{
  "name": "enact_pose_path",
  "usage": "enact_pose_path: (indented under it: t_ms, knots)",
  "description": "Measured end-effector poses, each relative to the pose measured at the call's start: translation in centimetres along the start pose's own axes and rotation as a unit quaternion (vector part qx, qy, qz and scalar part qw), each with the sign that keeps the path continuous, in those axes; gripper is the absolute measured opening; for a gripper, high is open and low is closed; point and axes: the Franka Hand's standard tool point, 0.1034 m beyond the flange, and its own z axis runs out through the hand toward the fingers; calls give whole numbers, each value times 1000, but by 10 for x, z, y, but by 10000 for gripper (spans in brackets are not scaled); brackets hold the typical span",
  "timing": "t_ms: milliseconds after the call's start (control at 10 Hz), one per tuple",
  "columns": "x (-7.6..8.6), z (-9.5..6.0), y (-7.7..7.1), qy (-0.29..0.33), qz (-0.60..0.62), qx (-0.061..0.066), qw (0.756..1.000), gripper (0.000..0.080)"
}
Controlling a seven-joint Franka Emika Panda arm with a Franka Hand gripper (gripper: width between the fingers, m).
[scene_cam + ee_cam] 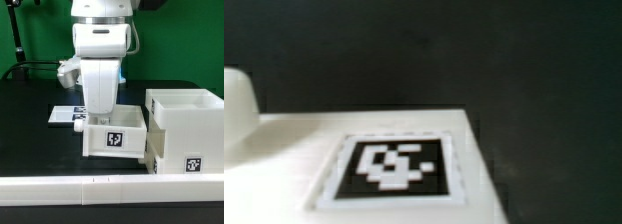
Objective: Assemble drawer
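Observation:
A small white tray with a black-and-white tag on its front wall sits at the middle of the table. Its right side touches the tall white housing, which carries a tag low on its front. My gripper hangs straight down over the tray's left rear part, with its fingers hidden at the tray's rim. The wrist view shows a white tagged surface very close and a blurred white rounded shape beside it. Only one tray shows.
The marker board lies flat behind the tray on the exterior view's left. A low white rail runs across the front edge. The table top is black.

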Motion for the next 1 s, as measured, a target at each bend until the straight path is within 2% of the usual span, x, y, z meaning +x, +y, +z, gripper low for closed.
enact_pose_path:
  t_ms: [300, 400, 500, 600, 1000]
  knots:
    - [6, 1, -1, 1, -3, 0, 1000, 42]
    - [9, 1, 1, 3, -1, -10, 1000, 42]
    - [11, 0, 1, 3, 1, -9, 1000, 42]
    - [13, 0, 3, 4, 2, -15, 1000, 42]
    - [13, 0, 3, 4, 2, -14, 1000, 42]
